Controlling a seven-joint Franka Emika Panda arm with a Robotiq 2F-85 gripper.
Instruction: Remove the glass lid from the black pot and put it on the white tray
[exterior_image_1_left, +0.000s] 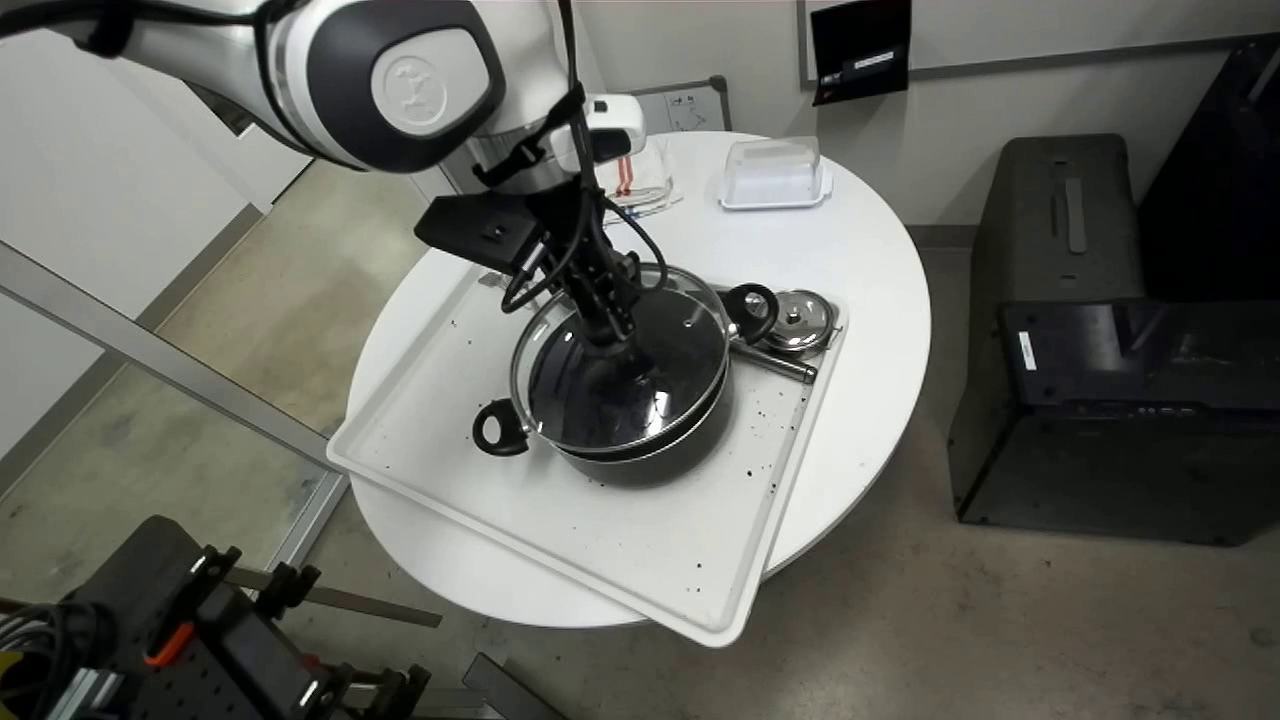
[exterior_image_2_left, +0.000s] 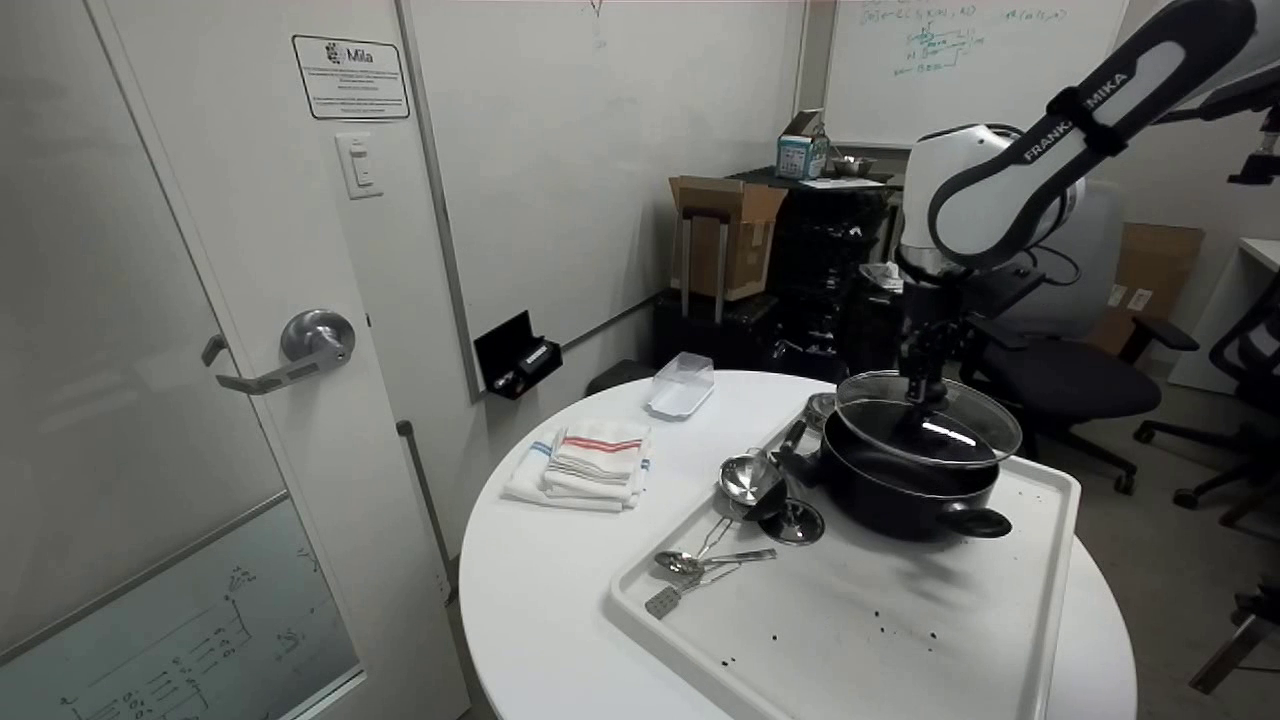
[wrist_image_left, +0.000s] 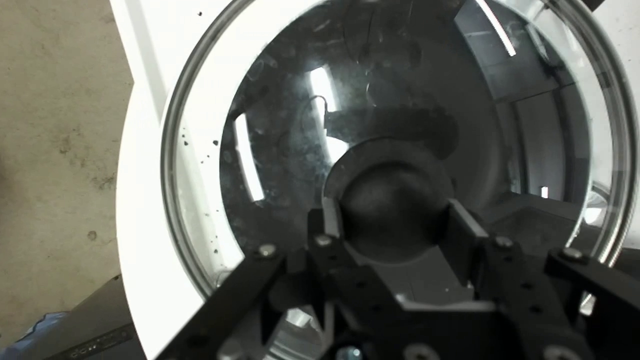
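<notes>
Below me I see a round white table (exterior_image_1_left: 872, 400). In an exterior view a tray (exterior_image_1_left: 640, 545) lies flat on it, white too, rectangular, with rounded corners and a low rim; it covers much of the table, and I see two of its corners jutting past the edge. Away from the tray, folded towels (exterior_image_2_left: 592, 468) lie stacked straight on the table, white, with red stripes on the upper one and blue on the one below. Near them, close to the table's edge, I see a dish (exterior_image_2_left: 682, 388) standing, white at the base and clear above.
</notes>
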